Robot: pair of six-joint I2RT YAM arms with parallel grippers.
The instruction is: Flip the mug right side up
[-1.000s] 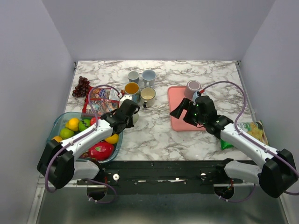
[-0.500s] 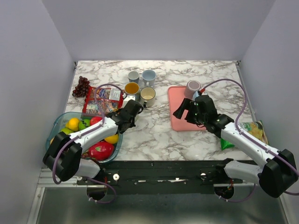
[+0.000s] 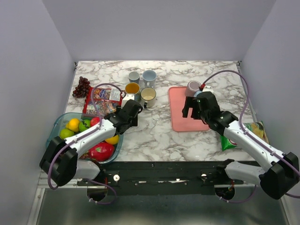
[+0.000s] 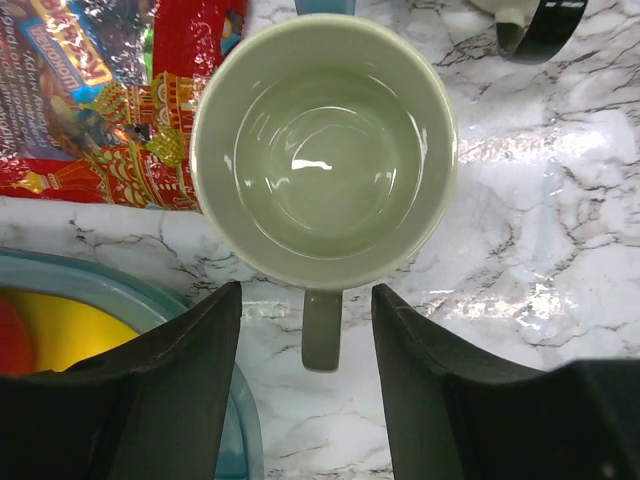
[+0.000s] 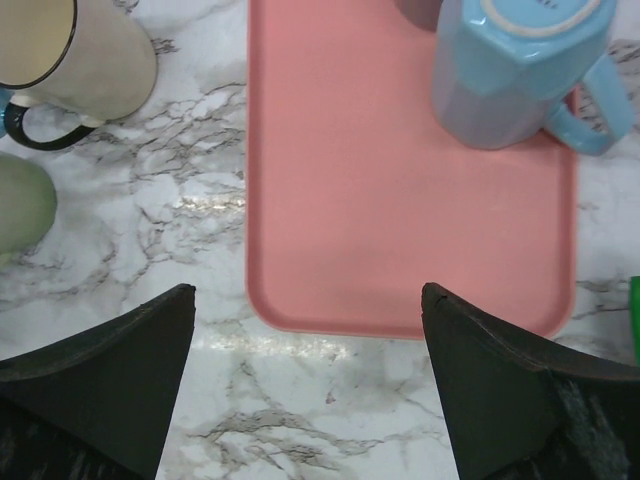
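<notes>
A pale green mug (image 4: 325, 150) stands mouth up on the marble, its inside bare; from above only a pale sliver of this mug (image 3: 127, 99) shows beside the wrist. My left gripper (image 4: 305, 300) is open, its fingers on either side of the handle (image 4: 322, 330) without touching it. My right gripper (image 5: 308, 295) is open and holds nothing above the near edge of the pink tray (image 5: 400, 230). On that tray a blue mug (image 5: 515, 70) stands base up next to a mauve mug (image 3: 193, 87).
Behind the green mug stand a cream mug with a black rim (image 3: 148, 95), an orange-lined mug (image 3: 132, 88), a grey mug (image 3: 134, 76) and a light blue mug (image 3: 149, 76). Left: snack packets (image 3: 102, 100), grapes (image 3: 82, 86), a fruit bowl (image 3: 60, 123). A green packet (image 3: 255, 132) lies at right.
My left gripper has opened around the green mug's handle. My right gripper has swung over the tray towards the mugs on it.
</notes>
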